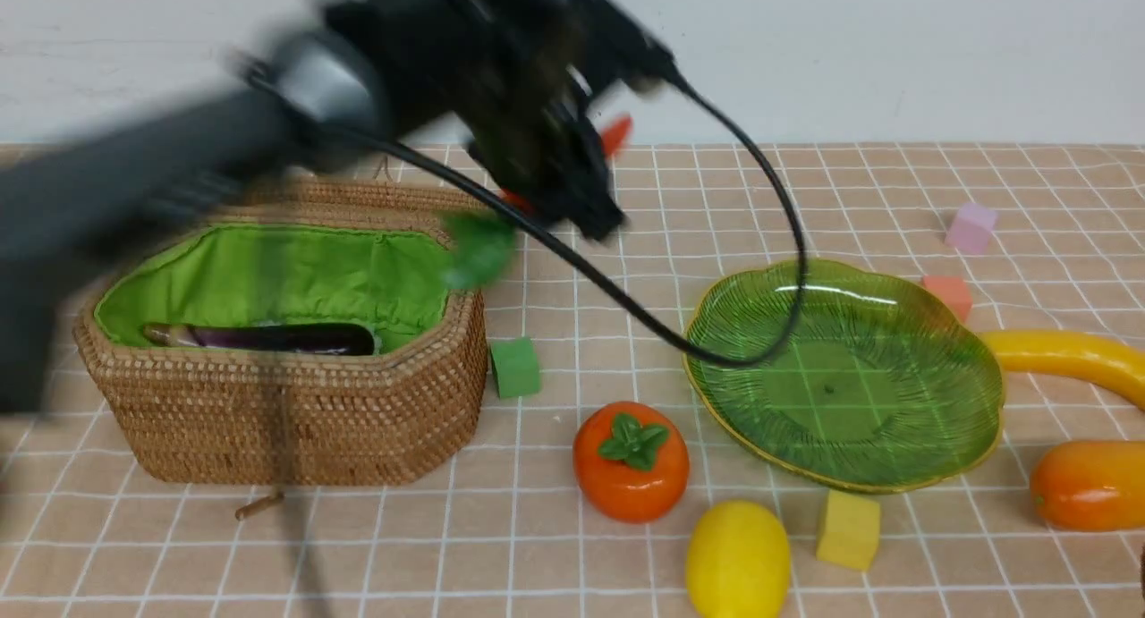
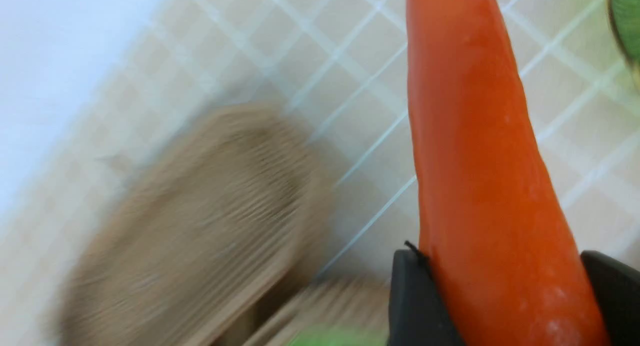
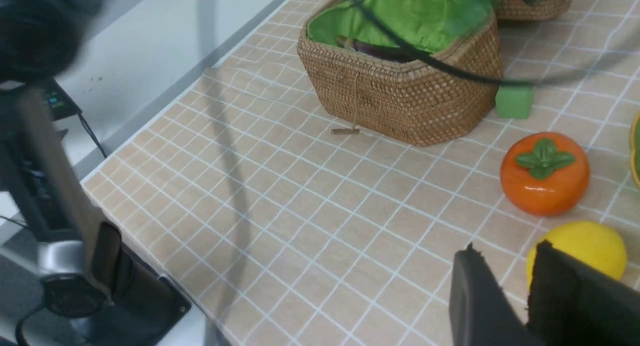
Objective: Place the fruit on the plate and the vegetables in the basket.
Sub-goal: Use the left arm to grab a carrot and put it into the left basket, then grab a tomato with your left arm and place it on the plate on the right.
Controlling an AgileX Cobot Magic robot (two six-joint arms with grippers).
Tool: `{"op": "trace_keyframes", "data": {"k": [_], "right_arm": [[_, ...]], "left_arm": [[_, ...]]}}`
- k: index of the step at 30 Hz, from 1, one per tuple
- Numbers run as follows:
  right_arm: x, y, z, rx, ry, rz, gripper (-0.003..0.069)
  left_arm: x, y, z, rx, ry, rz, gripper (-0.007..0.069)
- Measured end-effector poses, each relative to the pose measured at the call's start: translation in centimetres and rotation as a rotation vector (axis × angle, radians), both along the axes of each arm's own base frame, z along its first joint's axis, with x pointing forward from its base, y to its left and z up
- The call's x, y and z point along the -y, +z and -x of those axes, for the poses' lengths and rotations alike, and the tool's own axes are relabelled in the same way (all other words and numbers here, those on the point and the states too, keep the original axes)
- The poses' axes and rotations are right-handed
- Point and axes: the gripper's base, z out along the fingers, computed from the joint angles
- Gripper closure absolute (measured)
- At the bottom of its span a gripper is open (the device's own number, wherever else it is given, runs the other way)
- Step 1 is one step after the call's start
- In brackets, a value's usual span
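Bright, even light. The left arm [image 1: 134, 189] is a blurry smear, the basket lid [image 2: 200, 226] fuzzy. White shine on the plate [image 1: 850, 376].

- Orange carrot [image 2: 480, 186] aloft by the open wicker basket [image 1: 295, 430]; purple eggplant [image 1: 277, 338] lying inside.
- Green plate [image 1: 859, 403] sits right of the basket.
- Persimmon [image 1: 631, 461] and lemon [image 1: 738, 560] lie near its front-left; banana [image 1: 1064, 357] and mango [image 1: 1087, 486] lie at its right.

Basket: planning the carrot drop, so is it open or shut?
Open: the basket shows its green lining and the eggplant lying inside.
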Motion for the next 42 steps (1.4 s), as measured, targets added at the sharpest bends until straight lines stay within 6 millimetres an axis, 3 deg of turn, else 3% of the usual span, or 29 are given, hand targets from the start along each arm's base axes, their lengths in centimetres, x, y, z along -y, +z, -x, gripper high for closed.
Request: {"op": "trace_keyframes", "data": {"k": [4,7,11,15,21,23,26,29,31,32,34,37,42], "right_arm": [[0.0,0.0,0.0,0.038,0.016,0.029,0.0466],[0.0,0.0,0.0,0.057,0.022,0.048,0.0463],[0.1,0.0,-0.1,0.067,0.015,0.048,0.0462],[0.1,0.1,-0.1,0.070,0.012,0.047,0.0462],[0.1,0.1,-0.1,0.070,0.012,0.047,0.0456],[0.1,0.0,-0.1,0.071,0.010,0.052,0.0455],[0.2,-0.1,-0.2,0.075,-0.001,0.069,0.0454],[0.3,-0.1,-0.3,0.084,-0.014,0.076,0.0452],[0.4,-0.1,-0.4,0.088,-0.022,0.082,0.0452],[0.4,-0.1,-0.4,0.088,-0.023,0.082,0.0452],[0.4,-0.1,-0.4,0.082,-0.027,0.089,0.0452],[0.5,-0.4,-0.3,0.049,-0.026,0.103,0.0450],[0.5,-1.0,-0.1,-0.008,-0.014,0.138,0.0445]], "left_arm": [[-6.0,1.2,1.5,-0.044,-0.007,-0.082,0.0249],[-10.6,0.1,2.6,-0.104,-0.073,-0.175,0.0249],[-14.4,-2.2,2.6,-0.141,-0.168,-0.286,0.0249],[-15.5,-3.6,1.6,-0.131,-0.171,-0.301,0.0234],[-15.2,-3.6,1.0,-0.081,-0.101,-0.221,-0.0012],[-14.7,-3.2,1.6,-0.098,-0.050,-0.158,-0.0031],[-12.8,-1.9,2.9,-0.087,-0.017,-0.041,0.0030],[-8.8,-0.7,4.8,-0.088,-0.085,0.066,0.0162],[-4.4,-0.9,6.9,-0.143,-0.202,0.117,0.0279],[-4.0,-1.0,7.1,-0.150,-0.213,0.118,0.0287],[-0.5,-2.0,8.9,-0.210,-0.316,0.106,0.0337],[4.0,-5.2,11.5,-0.273,-0.462,0.007,0.0319],[6.7,-9.7,12.5,-0.257,-0.554,-0.142,0.0168]]}}
